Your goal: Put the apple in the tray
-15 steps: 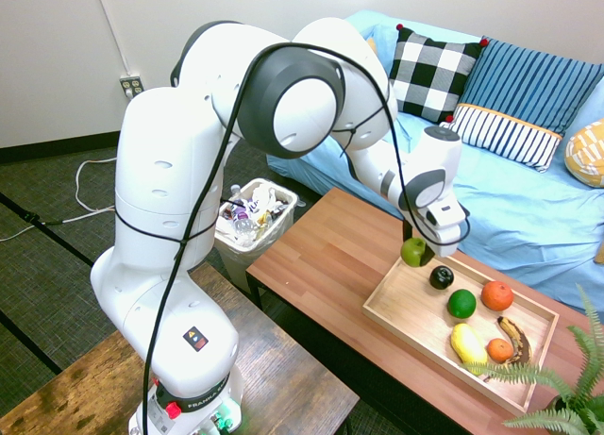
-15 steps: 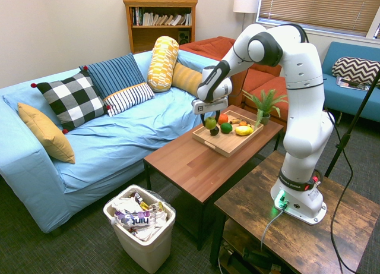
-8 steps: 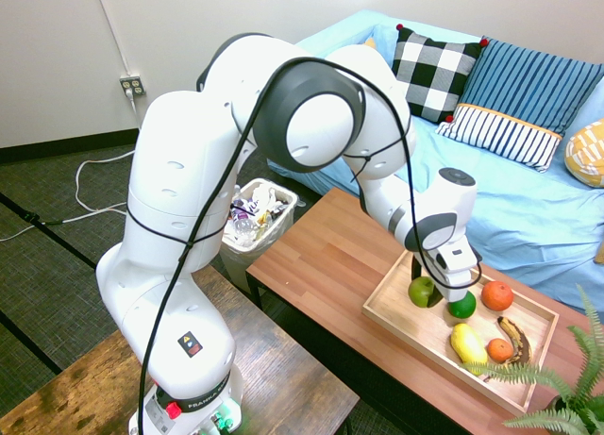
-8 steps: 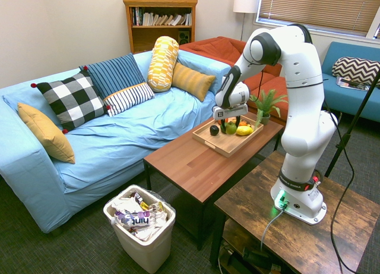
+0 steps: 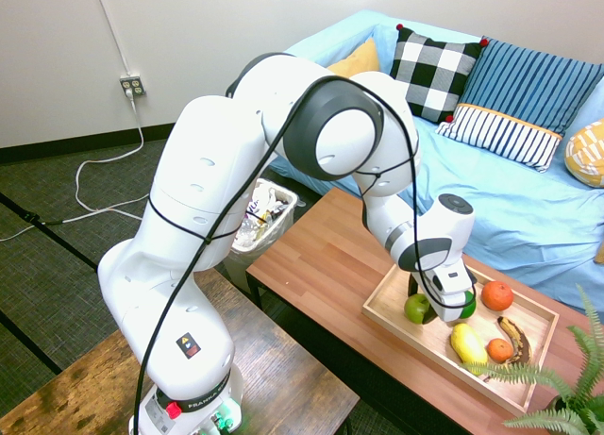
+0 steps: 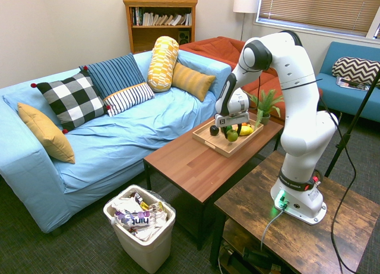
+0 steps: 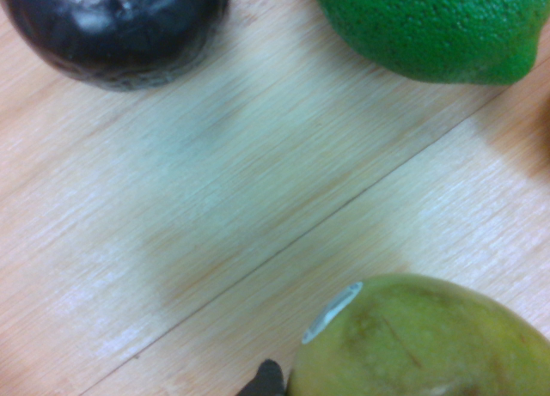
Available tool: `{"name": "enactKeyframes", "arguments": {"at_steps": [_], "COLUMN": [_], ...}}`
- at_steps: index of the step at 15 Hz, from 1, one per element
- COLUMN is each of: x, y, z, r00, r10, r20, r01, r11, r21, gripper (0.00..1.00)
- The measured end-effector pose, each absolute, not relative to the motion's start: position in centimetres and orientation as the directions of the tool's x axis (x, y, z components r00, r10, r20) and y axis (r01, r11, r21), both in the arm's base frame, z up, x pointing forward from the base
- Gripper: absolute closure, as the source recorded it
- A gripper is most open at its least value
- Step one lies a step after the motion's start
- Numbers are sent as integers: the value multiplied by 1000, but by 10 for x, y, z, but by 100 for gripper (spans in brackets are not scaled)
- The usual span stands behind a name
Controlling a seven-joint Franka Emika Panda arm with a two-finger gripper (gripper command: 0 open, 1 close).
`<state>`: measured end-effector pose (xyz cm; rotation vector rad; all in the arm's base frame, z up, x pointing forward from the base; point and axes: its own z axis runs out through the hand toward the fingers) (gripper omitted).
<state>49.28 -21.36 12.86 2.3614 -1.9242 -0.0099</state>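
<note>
One apple (image 5: 416, 309) (round, no long axis)

Wooden tray (image 7: 215, 207) floor filling the wrist view; the apple (image 7: 421, 340), black fruit (image 7: 112, 27) and dark green fruit (image 7: 430, 27) showing over it, well apart.

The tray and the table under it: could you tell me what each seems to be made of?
The tray looks like pale unfinished or matt wood: the wrist view shows fine straight grain and a seam between boards. The table looks like reddish-brown wood or wood-look laminate, smooth with a slight sheen and plank lines; the pictures cannot settle which.
</note>
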Motion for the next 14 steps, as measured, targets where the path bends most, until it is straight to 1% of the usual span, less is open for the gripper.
{"name": "enactKeyframes", "arguments": {"at_steps": [5,6,14], "x": [500,501,499], "y": [-214,-213,-208], "z": [116,114,104], "r00": [203,207,212], "r10": [-978,-978,-977], "r20": [36,32,1], "r01": [-977,-976,-974], "r11": [-200,-205,-211], "r21": [73,72,78], "gripper": [100,0,0]}}
